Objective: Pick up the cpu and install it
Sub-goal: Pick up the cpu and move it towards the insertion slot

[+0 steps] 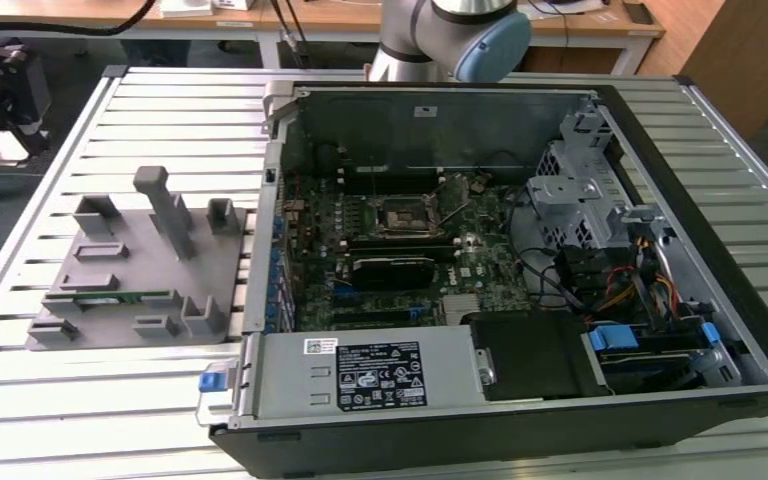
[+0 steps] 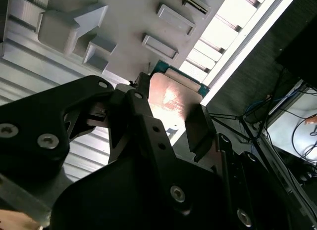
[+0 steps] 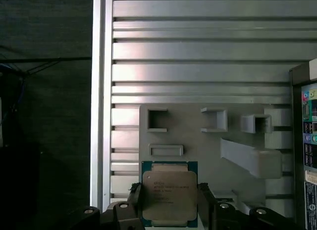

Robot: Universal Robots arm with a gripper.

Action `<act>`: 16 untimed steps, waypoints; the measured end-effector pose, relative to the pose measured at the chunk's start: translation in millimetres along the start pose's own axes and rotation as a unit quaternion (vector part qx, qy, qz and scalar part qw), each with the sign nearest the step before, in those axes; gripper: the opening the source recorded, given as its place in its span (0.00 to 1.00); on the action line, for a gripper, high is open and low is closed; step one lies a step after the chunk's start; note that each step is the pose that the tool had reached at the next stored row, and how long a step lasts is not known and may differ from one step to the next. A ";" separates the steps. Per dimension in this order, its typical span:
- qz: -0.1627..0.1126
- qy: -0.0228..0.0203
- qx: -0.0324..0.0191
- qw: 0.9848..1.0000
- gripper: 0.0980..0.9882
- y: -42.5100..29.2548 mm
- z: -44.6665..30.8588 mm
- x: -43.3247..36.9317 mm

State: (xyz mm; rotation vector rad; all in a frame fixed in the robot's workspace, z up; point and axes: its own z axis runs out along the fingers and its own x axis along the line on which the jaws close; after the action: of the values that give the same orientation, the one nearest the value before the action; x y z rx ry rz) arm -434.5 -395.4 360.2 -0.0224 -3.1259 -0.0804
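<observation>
The gripper (image 3: 170, 203) is gripping the cpu (image 3: 168, 188) by opposite edges, jaws closed snugly on it, with the grey fixture (image 3: 198, 141) lying well below them, so pickup is looking done and fitting it into the socket (image 1: 402, 215) is not yet happening
</observation>
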 end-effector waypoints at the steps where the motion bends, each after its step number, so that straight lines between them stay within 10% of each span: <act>1: 0.000 0.000 0.000 1.000 0.49 0.4 -2.0 0.0; 16: 0.000 0.000 0.000 1.000 0.49 6.2 -24.6 0.4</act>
State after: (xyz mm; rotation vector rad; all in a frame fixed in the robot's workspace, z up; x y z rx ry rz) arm -434.5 -390.5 385.1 -0.0224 -3.1263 -0.0806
